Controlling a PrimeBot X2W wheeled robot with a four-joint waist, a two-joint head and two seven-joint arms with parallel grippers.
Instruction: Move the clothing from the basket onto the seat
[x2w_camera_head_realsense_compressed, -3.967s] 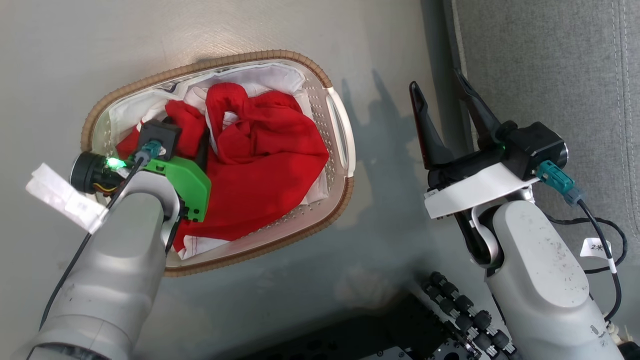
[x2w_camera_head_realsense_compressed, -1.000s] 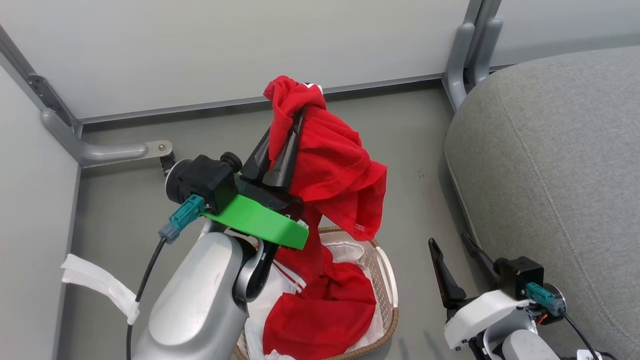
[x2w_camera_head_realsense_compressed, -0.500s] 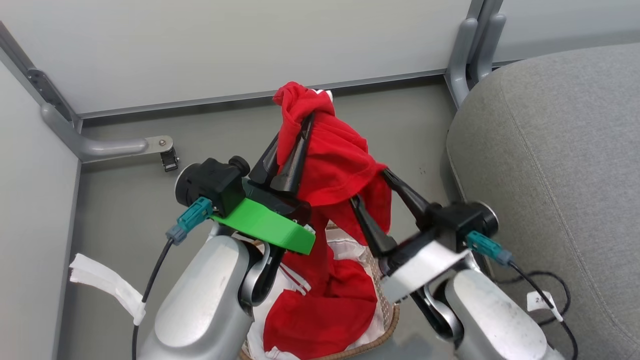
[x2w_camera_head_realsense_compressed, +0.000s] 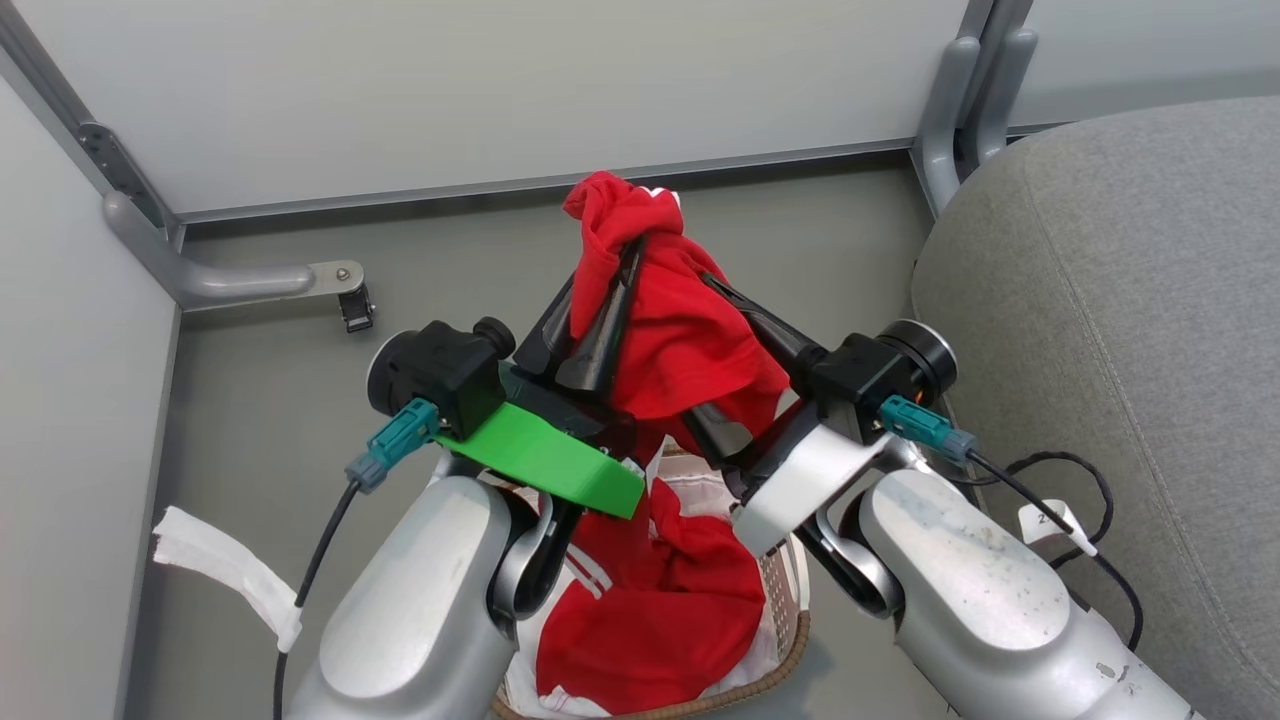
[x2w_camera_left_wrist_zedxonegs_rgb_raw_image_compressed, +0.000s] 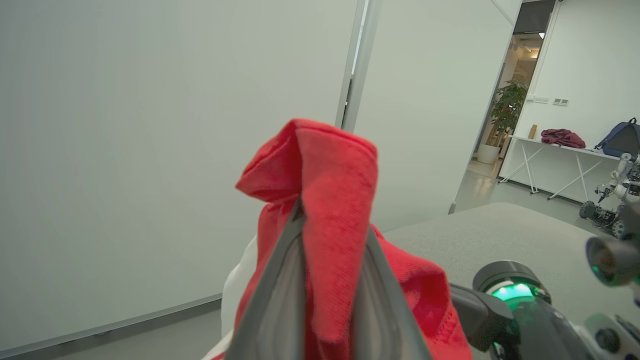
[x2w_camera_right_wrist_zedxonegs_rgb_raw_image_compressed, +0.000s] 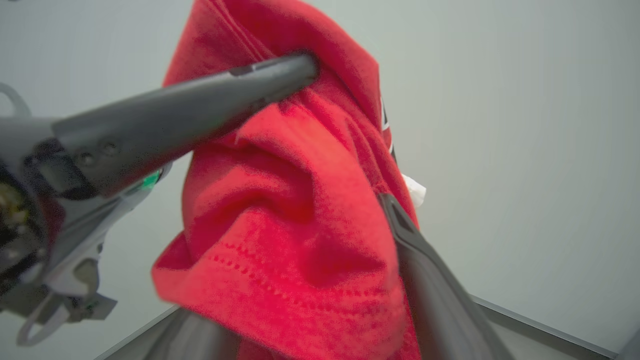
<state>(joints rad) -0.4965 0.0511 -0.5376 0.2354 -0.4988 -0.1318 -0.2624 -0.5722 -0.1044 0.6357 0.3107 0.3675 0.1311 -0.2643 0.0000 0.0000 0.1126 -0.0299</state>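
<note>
Your left gripper (x2w_camera_head_realsense_compressed: 605, 270) was clenched on a bunched fold of the clothing (x2w_camera_head_realsense_compressed: 680, 340), which it held high above the basket (x2w_camera_head_realsense_compressed: 787, 590). The red fabric hung from that grip down into the basket, where its lower part lay on the white liner (x2w_camera_head_realsense_compressed: 700, 482). Your right gripper (x2w_camera_head_realsense_compressed: 700, 350) stood spread wide, one finger on either side of the hanging fold, unclenched. The seat (x2w_camera_head_realsense_compressed: 1100, 300) lay to the robot's right, with none of the clothing on it.

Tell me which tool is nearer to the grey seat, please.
Right. The right tool, open around the lifted clothing, is on the side toward the seat. The left tool, shut on the clothing, is farther left.
</note>
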